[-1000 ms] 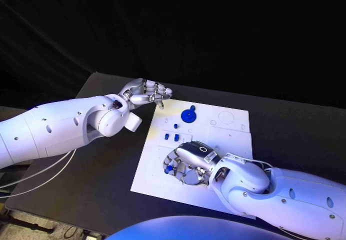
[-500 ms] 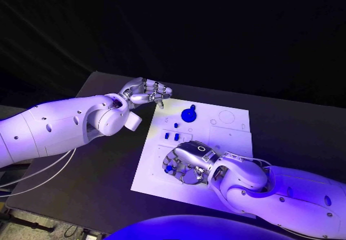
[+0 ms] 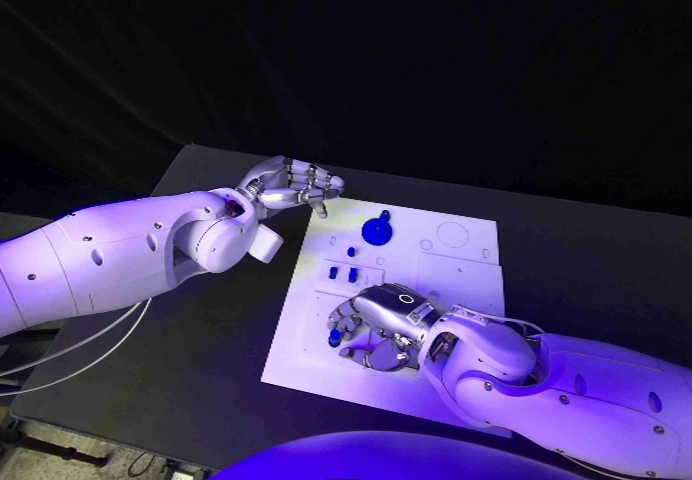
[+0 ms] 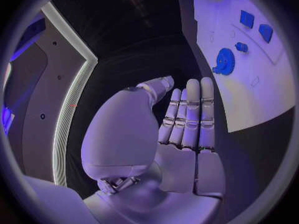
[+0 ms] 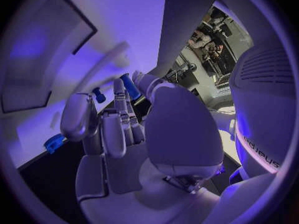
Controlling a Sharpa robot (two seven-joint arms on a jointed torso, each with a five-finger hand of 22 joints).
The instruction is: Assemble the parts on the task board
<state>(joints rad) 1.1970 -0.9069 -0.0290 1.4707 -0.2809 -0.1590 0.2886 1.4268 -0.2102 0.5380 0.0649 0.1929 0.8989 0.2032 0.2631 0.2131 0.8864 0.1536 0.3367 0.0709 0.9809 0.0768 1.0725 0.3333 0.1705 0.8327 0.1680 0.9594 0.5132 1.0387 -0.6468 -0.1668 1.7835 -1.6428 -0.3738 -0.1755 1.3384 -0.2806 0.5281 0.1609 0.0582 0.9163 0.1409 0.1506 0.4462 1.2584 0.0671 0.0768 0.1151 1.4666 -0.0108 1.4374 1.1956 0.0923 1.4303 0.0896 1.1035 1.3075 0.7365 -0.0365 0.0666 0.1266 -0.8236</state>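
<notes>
Little has shifted since a second ago: the right hand point(image 3: 378, 322) has settled a touch lower on the white task board point(image 3: 459, 276), while the left hand stays where it was. In the right wrist view its fingers point(image 5: 122, 115) are curled, and a small blue cylindrical peg point(image 5: 129, 86) stands on the board, released between the opening thumb and fingers. A second small blue peg point(image 5: 99, 95) sits just past those fingers, and a blue toothed part point(image 5: 54, 143) lies nearer that board's edge.

Further up the board from the right hand, two small blue rectangular blocks point(image 3: 342, 272) stand in their seats, and beyond them a round blue gear point(image 3: 376, 232) lies flat.

The left hand point(image 3: 294, 186) hovers off the board's far corner beside the gear, above the black tabletop point(image 3: 577, 250); its fingers point(image 4: 190, 115) lie straight and side by side, holding nothing.

I judge the risk to be in seating the peg: the hand hides its hole from the head camera, so a tilted peg could jam or slip from the pinch and roll across the board.
</notes>
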